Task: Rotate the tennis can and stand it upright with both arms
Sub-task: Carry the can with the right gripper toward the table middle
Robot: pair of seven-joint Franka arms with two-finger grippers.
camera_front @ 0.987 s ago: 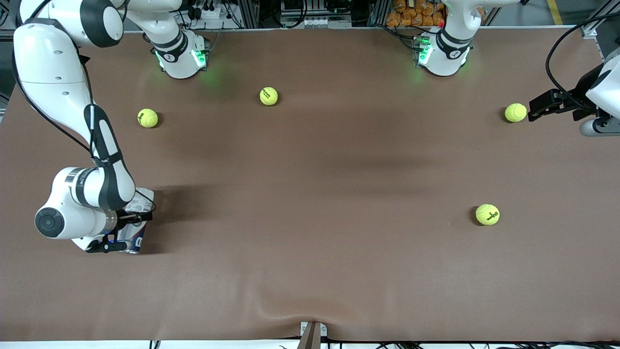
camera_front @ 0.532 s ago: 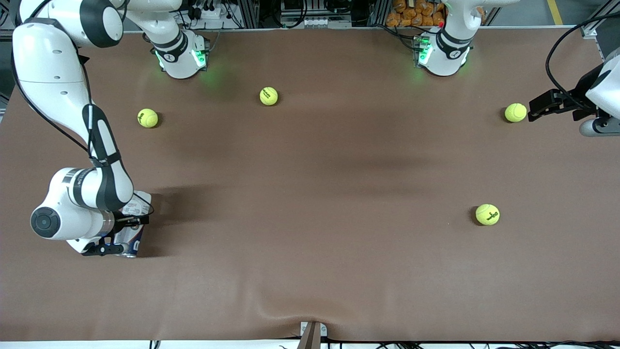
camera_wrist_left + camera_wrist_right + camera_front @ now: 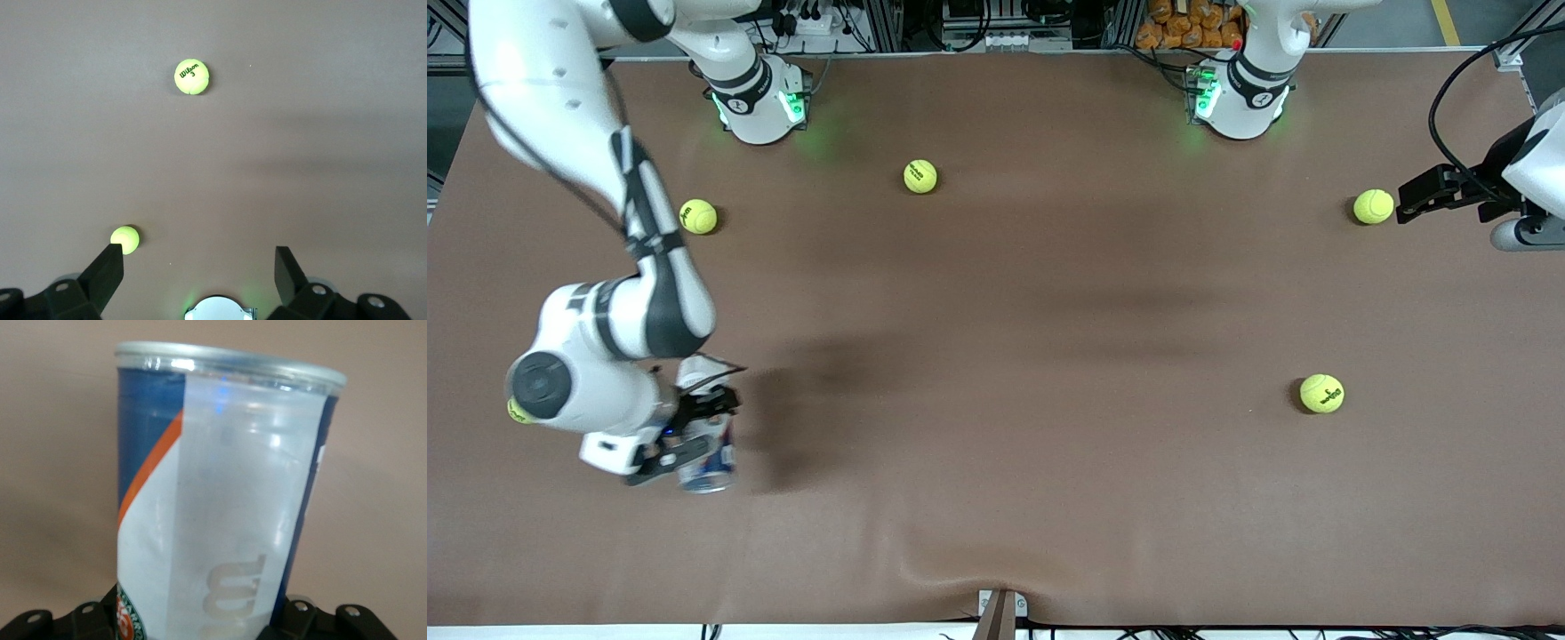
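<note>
Right gripper (image 3: pixel 694 436): mine, clamped shut on the tennis can (image 3: pixel 707 453), over the right arm's end of the table (image 3: pixel 996 498), toward the edge near the front camera.
Tennis can: held in my right gripper's fingers, clear of the cloth as far as I can judge; silvery rim end (image 3: pixel 230 363) points away from my right wrist; navy and white label with an orange stripe and a pale "W" shows in the right wrist view.
Left gripper (image 3: pixel 199 267): mine, jaws spread wide, nothing between them; waits at the left arm's end of the table.
Tennis ball A (image 3: pixel 1373 206): just beside the left gripper, on the table.
Tennis ball B (image 3: pixel 1321 393): nearer the front camera than ball A, well apart from it.
Tennis ball C (image 3: pixel 919 176): between the two bases, near the robots' side.
Tennis ball D (image 3: pixel 698 216): near the right arm's base.
Tennis ball E (image 3: pixel 517 411): mostly hidden under my right wrist, only a sliver seen.
</note>
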